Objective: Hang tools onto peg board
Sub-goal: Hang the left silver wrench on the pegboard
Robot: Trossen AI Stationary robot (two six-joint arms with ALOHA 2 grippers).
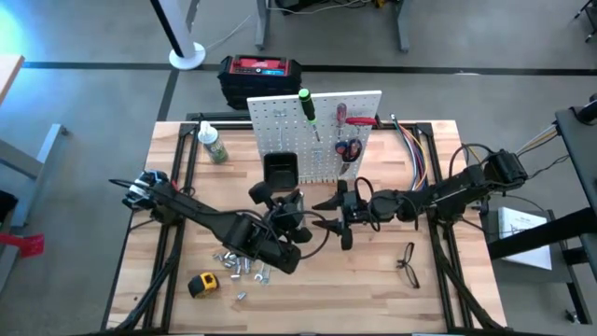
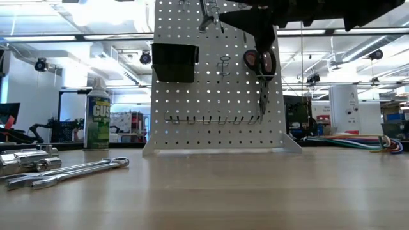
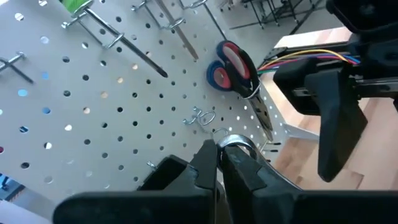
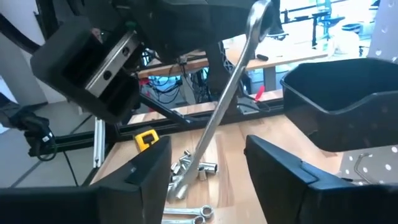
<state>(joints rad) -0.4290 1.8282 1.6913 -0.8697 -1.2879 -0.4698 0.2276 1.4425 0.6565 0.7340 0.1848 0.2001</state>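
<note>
The white peg board [image 1: 317, 131] stands upright at the table's far middle. On it hang a green-handled screwdriver [image 1: 305, 103], a red-handled screwdriver [image 1: 342, 116] and scissors [image 3: 230, 65], beside a black bin [image 1: 280, 169]. My left gripper [image 3: 219, 155] is just in front of the board, shut on a silver wrench [image 4: 217, 118]. My right gripper [image 4: 205, 149] is open. Its two fingers stand on either side of the wrench's shaft without touching it. My left gripper pinches the wrench's upper end [image 4: 256, 14] between its two fingers; a silver ring [image 3: 241, 144] shows right at their tips. The fingers point toward the peg board, about level. The wrench slants down from the hold, and its lower end [image 4: 180, 182] lies between my right gripper's fingers.
Loose wrenches and sockets [image 1: 242, 266] and a yellow tape measure [image 1: 203, 285] lie near the table's front left. Black-framed glasses [image 1: 408, 262] lie at the front right. A green-labelled bottle [image 1: 213, 145] stands left of the board, and a red-and-black box [image 1: 261, 75] behind it.
</note>
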